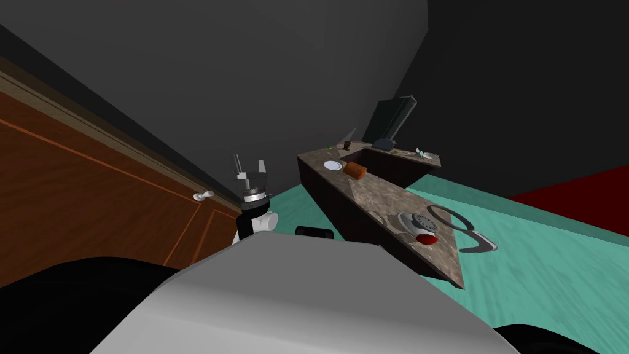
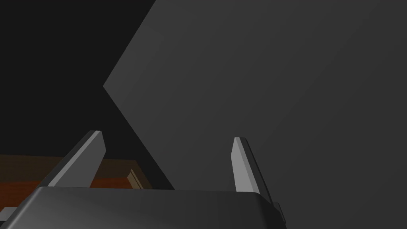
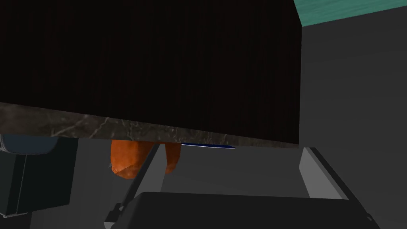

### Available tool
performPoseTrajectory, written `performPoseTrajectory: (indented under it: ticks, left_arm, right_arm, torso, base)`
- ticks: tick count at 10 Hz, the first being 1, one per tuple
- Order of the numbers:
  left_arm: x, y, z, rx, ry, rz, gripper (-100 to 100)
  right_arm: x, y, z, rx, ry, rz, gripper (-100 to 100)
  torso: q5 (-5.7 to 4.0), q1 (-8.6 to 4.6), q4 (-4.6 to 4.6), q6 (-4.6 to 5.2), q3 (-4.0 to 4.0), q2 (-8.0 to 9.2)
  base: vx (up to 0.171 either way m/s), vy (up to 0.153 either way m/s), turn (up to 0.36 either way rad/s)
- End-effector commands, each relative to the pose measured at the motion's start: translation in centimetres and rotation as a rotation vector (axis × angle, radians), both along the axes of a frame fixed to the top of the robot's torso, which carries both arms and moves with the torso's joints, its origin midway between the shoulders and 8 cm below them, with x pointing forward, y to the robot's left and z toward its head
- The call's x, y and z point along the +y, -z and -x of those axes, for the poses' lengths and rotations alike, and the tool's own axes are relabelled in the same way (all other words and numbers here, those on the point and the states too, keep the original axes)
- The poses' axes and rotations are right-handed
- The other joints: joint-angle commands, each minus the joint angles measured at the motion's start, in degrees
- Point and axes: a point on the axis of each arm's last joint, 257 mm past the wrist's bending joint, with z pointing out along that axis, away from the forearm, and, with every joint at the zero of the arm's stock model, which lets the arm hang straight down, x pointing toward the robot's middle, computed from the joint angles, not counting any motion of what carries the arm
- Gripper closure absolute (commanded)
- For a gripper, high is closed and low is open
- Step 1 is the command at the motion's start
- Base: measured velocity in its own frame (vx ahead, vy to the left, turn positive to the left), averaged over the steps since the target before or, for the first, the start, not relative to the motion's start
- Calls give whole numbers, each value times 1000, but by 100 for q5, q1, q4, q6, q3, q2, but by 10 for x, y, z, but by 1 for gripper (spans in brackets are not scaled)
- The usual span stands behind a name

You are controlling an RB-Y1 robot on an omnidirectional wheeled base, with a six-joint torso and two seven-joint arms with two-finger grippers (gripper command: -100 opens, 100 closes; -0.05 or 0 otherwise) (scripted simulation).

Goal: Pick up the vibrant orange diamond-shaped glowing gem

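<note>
Orange gem (image 1: 355,171) lying on marble counter (image 1: 393,200), just beside white plate (image 1: 332,165). Right gripper (image 3: 234,171) open, facing counter's edge, gem just past one finger. Left gripper (image 1: 249,169) open, raised near wooden door (image 1: 92,203). Teal floor (image 1: 553,246) beyond counter.

Found no readable text, label, brand, number or sign anywhere.
</note>
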Motion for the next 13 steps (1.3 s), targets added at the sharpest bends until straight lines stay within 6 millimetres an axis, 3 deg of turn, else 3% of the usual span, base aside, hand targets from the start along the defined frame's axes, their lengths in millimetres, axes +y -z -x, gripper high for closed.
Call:
performPoseTrajectory:
  ticks: [1, 2, 3, 4, 5, 6, 7, 8, 9, 10, 11, 12, 13]
  left_arm:
    - [0, 0, 0, 0, 0, 0, 0]
    - [0, 0, 0, 0, 0, 0, 0]
    - [0, 0, 0, 0, 0, 0, 0]
    - [0, 0, 0, 0, 0, 0, 0]
    - [0, 0, 0, 0, 0, 0, 0]
    - [0, 0, 0, 0, 0, 0, 0]
    - [0, 0, 0, 0, 0, 0, 0]
    - [0, 0, 0, 0, 0, 0, 0]
    - [0, 0, 0, 0, 0, 0, 0]
    - [0, 0, 0, 0, 0, 0, 0]
    - [0, 0, 0, 0, 0, 0, 0]
    - [0, 0, 0, 0, 0, 0, 0]
    - [0, 0, 0, 0, 0, 0, 0]
  right_arm:
    - [-7, 9, 13, 38, -17, 56, -100]
    - [-26, 21, 41, 110, -30, 142, -100]
    - [-26, 22, 42, 114, -40, 153, -100]
    - [-47, 32, 71, 186, -57, 240, -100]
    - [-47, 33, 72, 189, -66, 249, -100]
    - [-67, 40, 101, 262, -89, 338, -100]
    - [-67, 41, 102, 264, -97, 345, -100]
    - [-87, 45, 131, 335, -127, 429, -100]
    - [-88, 45, 132, 338, -132, 439, -100]
    - [-108, 46, 160, 408, -168, 522, -100]
    - [-109, 46, 161, 410, -171, 530, -100]
    - [-129, 44, 189, 479, -211, 612, -100]
    - [-130, 44, 189, 481, -213, 619, -100]
  torso:
    - [0, 0, 0, 0, 0, 0]
    - [-1, -4, 1, 2, 3, 6]
    - [0, -3, 2, 0, 4, 7]
    - [-2, -9, 2, 1, 4, 6]
    - [-2, -9, 1, -1, 0, -1]
    - [-3, -16, 1, 2, 1, 3]
    - [-2, -14, 1, 0, 2, 4]
    - [-4, -17, 3, 1, 5, 9]
    - [-3, -16, 2, 0, 5, 8]
    - [-4, -18, 3, 1, 6, 10]
    - [-3, -17, 2, 0, 5, 9]
    - [-4, -20, 3, 1, 6, 11]
    - [-5, -20, 3, 1, 6, 10]
  base:
    - [51, 81, 63]
    - [54, 87, 129]
    - [60, 67, 65]
    - [82, 75, 145]
    - [68, 47, 80]
    - [66, 55, 139]
    - [49, 48, 60]
    - [57, 54, 145]
    - [50, 43, 80]
    - [56, 51, 134]
    - [51, 36, 77]
    - [59, 40, 168]
    - [55, 28, 52]
